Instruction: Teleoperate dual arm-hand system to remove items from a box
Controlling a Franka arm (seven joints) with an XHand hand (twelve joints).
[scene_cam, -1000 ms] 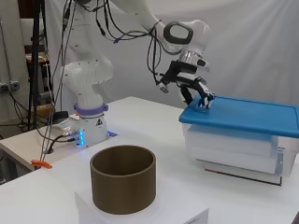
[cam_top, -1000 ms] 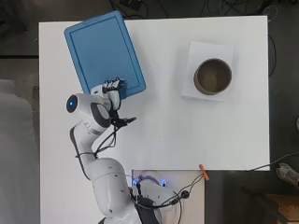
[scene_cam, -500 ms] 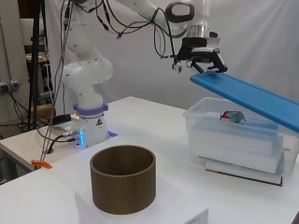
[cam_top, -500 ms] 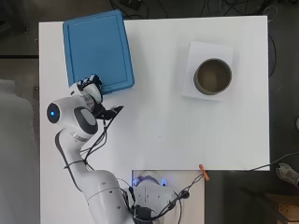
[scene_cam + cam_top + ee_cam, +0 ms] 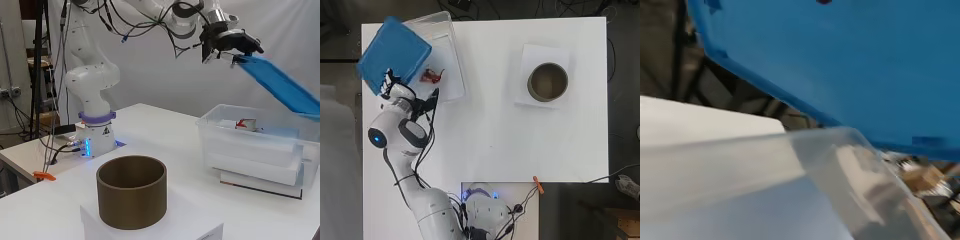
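The blue lid (image 5: 394,54) is tilted up over the far left corner of the table, with my hand (image 5: 390,83) shut on its near edge. From the side, the hand (image 5: 226,43) holds the lid's raised end (image 5: 280,85) high, while the lid's low end stays over the box's far side. The clear plastic box (image 5: 458,65) stands uncovered below. A small red and white item (image 5: 432,76) lies inside it, also visible from the side as the item (image 5: 246,124) on white padding. The wrist view has the lid (image 5: 840,50) above the box wall (image 5: 765,180).
A brown round container (image 5: 530,81) stands on a white sheet at the back right; from the side the container (image 5: 131,205) is in the foreground. An orange clip (image 5: 538,184) lies at the table's near edge. The box rests on a flat white slab (image 5: 260,182).
The lid lay flat on the box a second ago. My hand has raised its near edge and swung it left and back, uncovering the box and the item inside.
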